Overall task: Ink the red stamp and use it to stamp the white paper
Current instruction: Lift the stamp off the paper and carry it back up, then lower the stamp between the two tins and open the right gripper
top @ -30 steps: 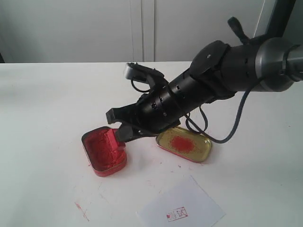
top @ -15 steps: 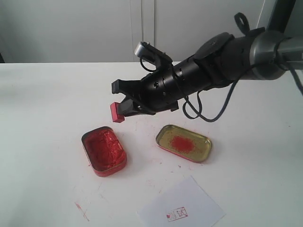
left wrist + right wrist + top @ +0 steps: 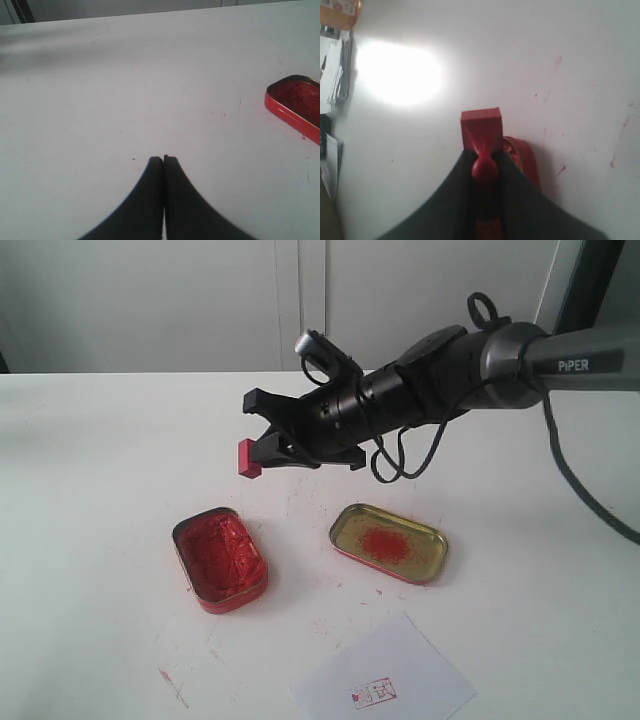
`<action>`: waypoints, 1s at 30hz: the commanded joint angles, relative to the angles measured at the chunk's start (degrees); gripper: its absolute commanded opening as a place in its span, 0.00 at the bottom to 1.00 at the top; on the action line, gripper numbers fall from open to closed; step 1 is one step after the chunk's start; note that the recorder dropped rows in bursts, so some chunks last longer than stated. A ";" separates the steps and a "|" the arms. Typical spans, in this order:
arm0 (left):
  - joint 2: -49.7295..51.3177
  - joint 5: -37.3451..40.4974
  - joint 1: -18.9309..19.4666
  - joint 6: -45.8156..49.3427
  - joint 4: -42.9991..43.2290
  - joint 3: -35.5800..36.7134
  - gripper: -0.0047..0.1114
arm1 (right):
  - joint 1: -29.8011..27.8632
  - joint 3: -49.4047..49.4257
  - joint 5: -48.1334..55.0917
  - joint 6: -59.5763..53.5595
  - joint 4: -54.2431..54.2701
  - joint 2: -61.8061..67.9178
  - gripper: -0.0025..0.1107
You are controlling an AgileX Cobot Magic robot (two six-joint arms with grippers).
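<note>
My right gripper (image 3: 262, 448) is shut on the red stamp (image 3: 247, 457), holding it by its knob in the air above and behind the ink tin (image 3: 220, 559). The right wrist view shows the stamp's square base (image 3: 481, 127) sticking out past the fingers (image 3: 454, 200), with the tin's edge (image 3: 525, 160) behind it. The white paper (image 3: 383, 677) lies at the table's front edge and carries a red print. Over bare table my left gripper (image 3: 163, 159) is shut on nothing, and the ink tin (image 3: 297, 102) sits off to one side of it.
A gold tin lid (image 3: 388, 542) with a red smear lies right of the ink tin. Red smudges (image 3: 172, 685) mark the white table near the front. The right arm (image 3: 450, 375) reaches in from the right above the lid.
The right gripper has carried the stamp back at about the same height, well above the table. The left gripper has not moved.
</note>
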 commanded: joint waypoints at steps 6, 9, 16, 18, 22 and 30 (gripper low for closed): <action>-0.29 -0.23 0.02 -0.21 -0.29 0.26 0.04 | -1.52 -0.52 -0.58 -0.57 0.84 3.48 0.02; -0.29 -0.23 0.02 -0.21 -0.29 0.26 0.04 | -1.52 -0.52 -1.01 -0.57 1.09 4.87 0.02; -0.29 -0.23 0.02 -0.21 -0.29 0.26 0.04 | -1.52 -0.52 -1.99 1.02 1.09 6.30 0.02; -0.29 -0.23 0.02 -0.21 -0.29 0.26 0.04 | -1.52 -0.52 -2.05 2.12 1.09 6.30 0.02; -0.29 -0.23 0.02 -0.21 -0.29 0.26 0.04 | -1.52 -0.52 -2.29 5.11 0.94 6.30 0.02; -0.29 -0.23 0.02 -0.21 -0.29 0.26 0.04 | -1.52 -0.52 -2.36 7.30 -0.11 6.30 0.13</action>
